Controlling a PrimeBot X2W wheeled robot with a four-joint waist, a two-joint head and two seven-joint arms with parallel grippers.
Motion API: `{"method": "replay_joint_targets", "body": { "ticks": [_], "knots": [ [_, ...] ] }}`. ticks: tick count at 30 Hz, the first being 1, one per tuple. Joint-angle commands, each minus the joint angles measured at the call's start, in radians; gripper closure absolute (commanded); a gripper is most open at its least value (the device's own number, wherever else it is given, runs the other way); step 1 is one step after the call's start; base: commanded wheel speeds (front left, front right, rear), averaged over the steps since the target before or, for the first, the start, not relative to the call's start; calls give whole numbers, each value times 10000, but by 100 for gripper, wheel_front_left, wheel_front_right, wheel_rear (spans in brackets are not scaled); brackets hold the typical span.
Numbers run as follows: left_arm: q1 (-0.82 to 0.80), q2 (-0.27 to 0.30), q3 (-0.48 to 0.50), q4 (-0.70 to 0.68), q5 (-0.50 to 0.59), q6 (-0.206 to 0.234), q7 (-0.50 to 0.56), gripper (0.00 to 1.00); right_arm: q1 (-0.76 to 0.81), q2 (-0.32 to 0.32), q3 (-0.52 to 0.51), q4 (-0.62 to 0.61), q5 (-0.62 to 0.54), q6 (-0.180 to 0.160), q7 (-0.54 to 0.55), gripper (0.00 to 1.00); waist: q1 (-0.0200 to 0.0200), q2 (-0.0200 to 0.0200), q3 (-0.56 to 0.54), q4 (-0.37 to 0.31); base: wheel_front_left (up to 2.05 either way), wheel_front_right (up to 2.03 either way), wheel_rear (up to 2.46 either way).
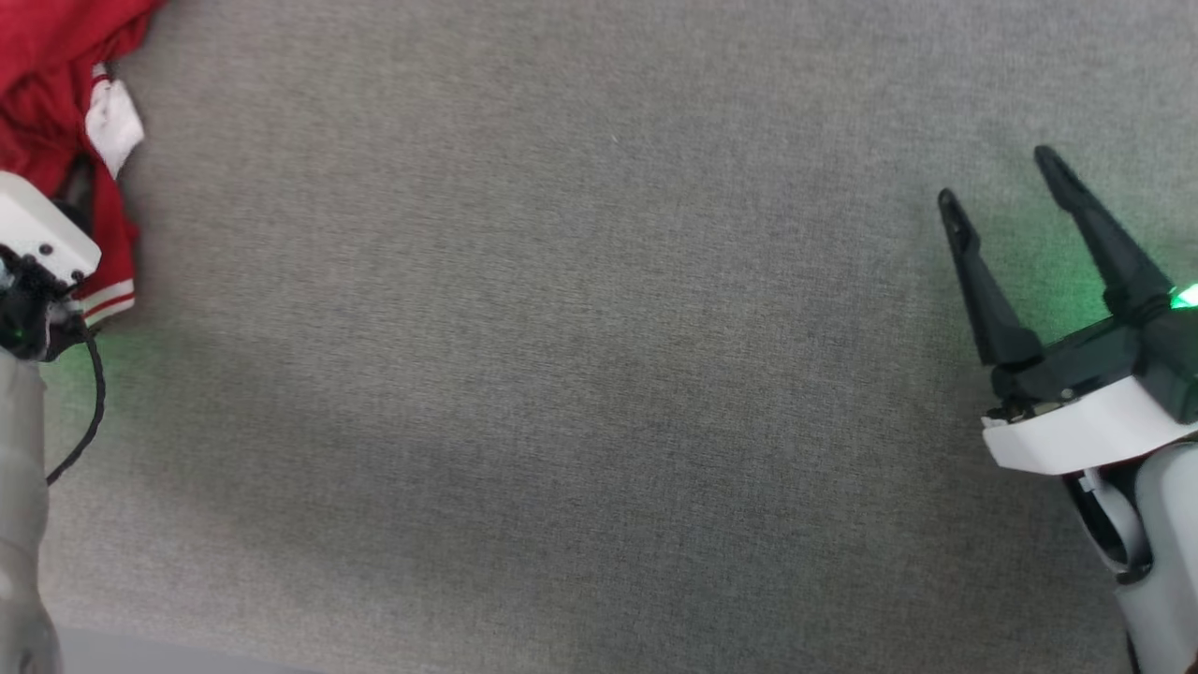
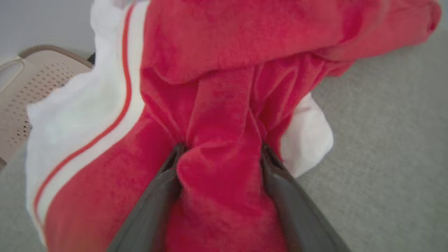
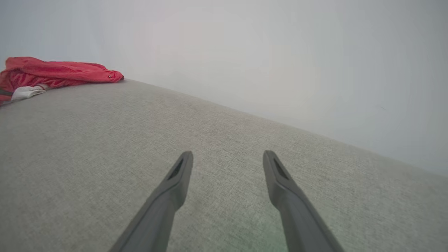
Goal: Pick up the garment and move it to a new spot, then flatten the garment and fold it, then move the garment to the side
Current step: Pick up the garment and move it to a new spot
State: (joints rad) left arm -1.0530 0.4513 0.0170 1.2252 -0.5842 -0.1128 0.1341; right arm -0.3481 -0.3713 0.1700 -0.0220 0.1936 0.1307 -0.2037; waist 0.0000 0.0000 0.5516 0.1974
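Both grippers stand spread apart. Your left gripper (image 2: pixel 220 148) straddles a raised fold of the garment (image 2: pixel 227 49), placed to pinch it but not yet clamped. Your right gripper (image 1: pixel 997 178) hovers well apart from it over bare grey woven cloth (image 1: pixel 599 374). The garment is a crumpled heap of soft, fleecy red with white bands, lying at the far left of that surface.

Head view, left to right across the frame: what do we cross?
garment, bunched at the far left edge → grey cloth surface → right gripper, fingers spread, nothing between them
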Motion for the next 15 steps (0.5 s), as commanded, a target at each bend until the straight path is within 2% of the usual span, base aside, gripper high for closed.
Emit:
{"method": "replay_joint_targets", "body": {
  "ticks": [1,6,11,12,13,15],
  "knots": [
    [-249,-3,-87,300,-79,196,955,0,19,-27,-68,-218,-47,2,138,0,0,0,252,-85,0,0,0],
    [-228,-373,-214,712,-187,661,2958,0,91,-112,-249,-649,-56,2,371,0,0,0,499,-104,0,0,0],
    [-250,-613,-211,788,-300,862,3241,0,141,-109,-335,-893,-93,2,528,0,0,0,585,-104,0,0,0],
    [-279,-604,-236,786,-265,877,3071,84,152,-93,-355,-935,-105,2,536,0,0,0,590,-113,0,0,0],
    [-340,-527,-258,742,-223,866,2844,100,163,-61,-396,-959,-111,2,543,0,0,0,581,-117,0,0,0],
    [-460,-287,-298,608,-116,862,2295,100,216,4,-478,-976,-111,2,517,0,0,0,507,-110,0,0,0]
  ]
}}
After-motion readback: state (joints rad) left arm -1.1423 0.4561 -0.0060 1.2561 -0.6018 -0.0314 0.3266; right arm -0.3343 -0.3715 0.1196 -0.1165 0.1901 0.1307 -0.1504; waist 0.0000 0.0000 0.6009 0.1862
